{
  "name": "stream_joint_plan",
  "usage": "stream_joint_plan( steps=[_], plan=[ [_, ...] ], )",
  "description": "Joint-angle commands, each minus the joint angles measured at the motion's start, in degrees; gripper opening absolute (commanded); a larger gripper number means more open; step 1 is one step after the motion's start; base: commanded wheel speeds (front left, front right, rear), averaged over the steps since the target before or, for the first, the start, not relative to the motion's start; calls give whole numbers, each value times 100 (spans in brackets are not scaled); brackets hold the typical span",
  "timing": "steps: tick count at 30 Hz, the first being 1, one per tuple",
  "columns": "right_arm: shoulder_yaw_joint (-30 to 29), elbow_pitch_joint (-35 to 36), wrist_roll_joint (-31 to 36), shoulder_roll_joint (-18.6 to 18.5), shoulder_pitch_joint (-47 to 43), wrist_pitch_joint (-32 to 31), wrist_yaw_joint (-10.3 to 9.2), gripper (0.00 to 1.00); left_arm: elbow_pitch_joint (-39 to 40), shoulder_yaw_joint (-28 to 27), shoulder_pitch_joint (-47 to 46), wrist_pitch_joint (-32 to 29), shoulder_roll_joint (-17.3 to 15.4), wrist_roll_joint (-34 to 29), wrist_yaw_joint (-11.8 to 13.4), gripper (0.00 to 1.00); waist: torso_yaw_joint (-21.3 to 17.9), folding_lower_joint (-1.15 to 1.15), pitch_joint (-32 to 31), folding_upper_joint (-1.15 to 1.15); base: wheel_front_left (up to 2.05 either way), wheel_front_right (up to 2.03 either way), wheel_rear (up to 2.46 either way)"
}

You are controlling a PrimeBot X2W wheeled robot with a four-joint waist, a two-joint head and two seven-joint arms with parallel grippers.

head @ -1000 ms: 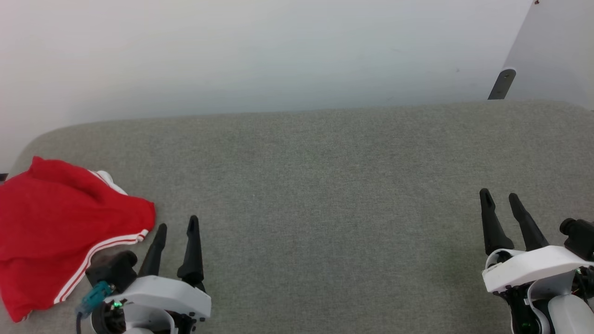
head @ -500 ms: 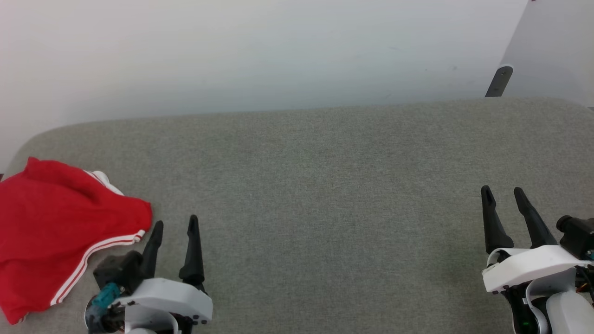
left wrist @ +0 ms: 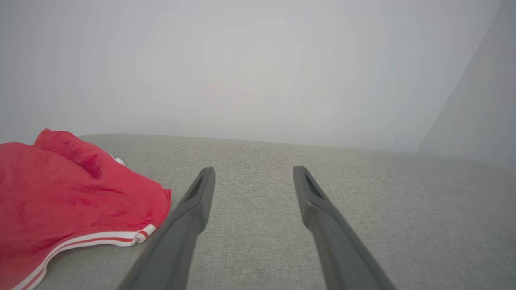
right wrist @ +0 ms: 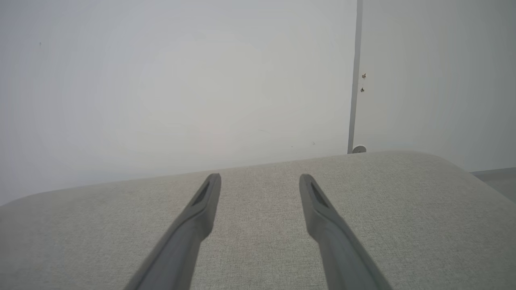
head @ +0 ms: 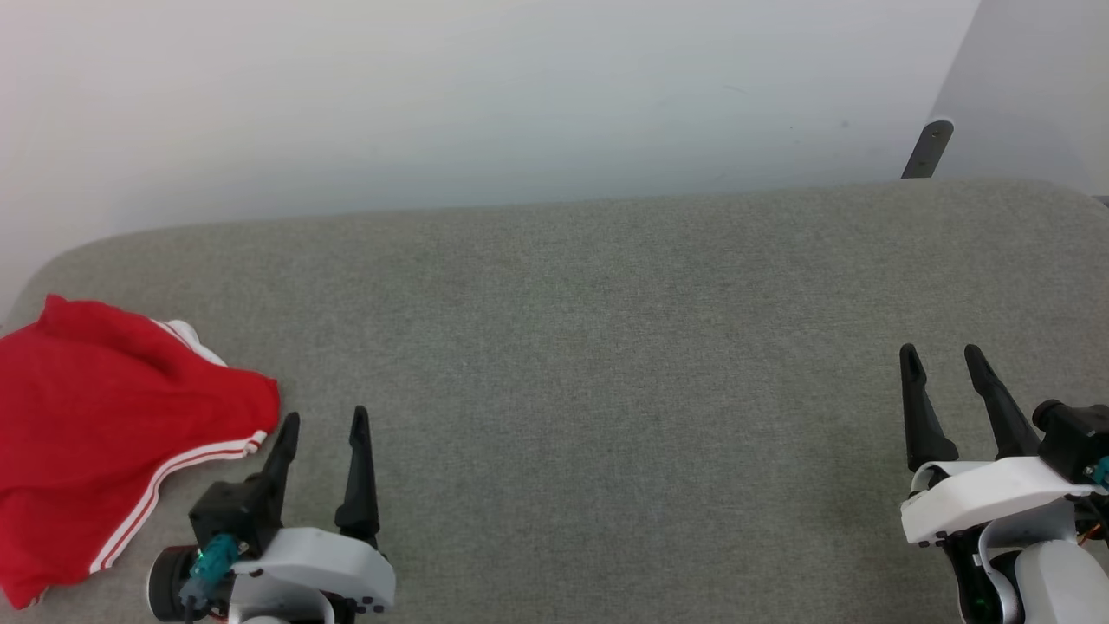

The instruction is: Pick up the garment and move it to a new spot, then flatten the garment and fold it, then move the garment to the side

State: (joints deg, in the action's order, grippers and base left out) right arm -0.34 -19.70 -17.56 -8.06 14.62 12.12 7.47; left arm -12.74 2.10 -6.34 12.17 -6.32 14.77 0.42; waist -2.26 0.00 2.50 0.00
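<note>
The garment [head: 104, 442], red with red-and-white striped trim and a bit of white sleeve, lies crumpled at the far left of the grey padded surface [head: 606, 347]. In the left wrist view the garment [left wrist: 68, 201] sits just left of my fingers, apart from them. My left gripper [head: 324, 418] is open with nothing between its fingers, a short way right of the garment's striped hem. My right gripper [head: 939, 355] stands open and empty at the lower right, far from the garment. Both wrist views show the fingers spread: left gripper [left wrist: 253, 170], right gripper [right wrist: 260, 179].
A white wall [head: 485, 95] rises right behind the padded surface. A dark bracket [head: 925, 149] stands at the wall's corner at the back right. The surface's rounded right end [right wrist: 455, 169] drops to a grey floor.
The head view has shifted slightly, so everything sits a little further left. The left gripper has turned a bit in place. The garment lies as before.
</note>
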Motion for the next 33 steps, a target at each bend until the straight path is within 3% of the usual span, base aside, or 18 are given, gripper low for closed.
stream_joint_plan(
  steps=[1, 26, 33],
  plan=[
    [-11, -10, 117, 15, 123, 59, 3, 100, 6, -6, 21, 55, -35, -161, -9, 100, -6, 0, 1, 0, 0, 0, 0],
    [14, -102, 611, -31, 149, 310, 4, 100, -147, -129, -21, 303, 34, -1092, -185, 100, 30, 0, 104, 0, 0, 0, 0],
    [-4, -96, 560, -39, 110, 315, 4, 100, -162, -154, -50, 300, 89, -1109, -207, 100, 103, 0, 137, 0, 0, 0, 0]
  ],
)
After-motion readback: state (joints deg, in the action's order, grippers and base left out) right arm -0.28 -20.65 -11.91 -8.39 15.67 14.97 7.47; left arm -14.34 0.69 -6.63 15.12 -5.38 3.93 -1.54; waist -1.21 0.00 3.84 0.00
